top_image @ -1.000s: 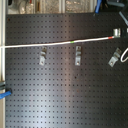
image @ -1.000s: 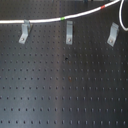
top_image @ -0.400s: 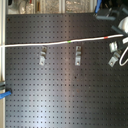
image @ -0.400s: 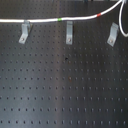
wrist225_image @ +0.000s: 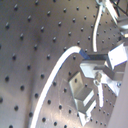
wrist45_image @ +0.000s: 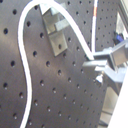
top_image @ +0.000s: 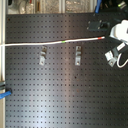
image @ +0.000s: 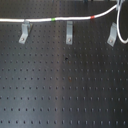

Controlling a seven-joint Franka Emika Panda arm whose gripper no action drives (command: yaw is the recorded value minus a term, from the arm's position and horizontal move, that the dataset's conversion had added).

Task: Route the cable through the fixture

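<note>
White cable (image: 45,20) stretched along the pegboard's (image: 65,90) far edge, just above three metal clips (image: 69,33), green band (top_image: 68,40) and red band (top_image: 99,37) showing; gripper (wrist225_image: 92,67) pinched shut on the cable just past the red band beside the end clip (wrist45_image: 54,31).

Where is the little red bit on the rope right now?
In the first exterior view, the red band sits on the cable near the top, between the middle clip and the first exterior view's right clip.

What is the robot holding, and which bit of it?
The gripper holds the white cable, pinching it past its red band, close to the rightmost clip.
</note>
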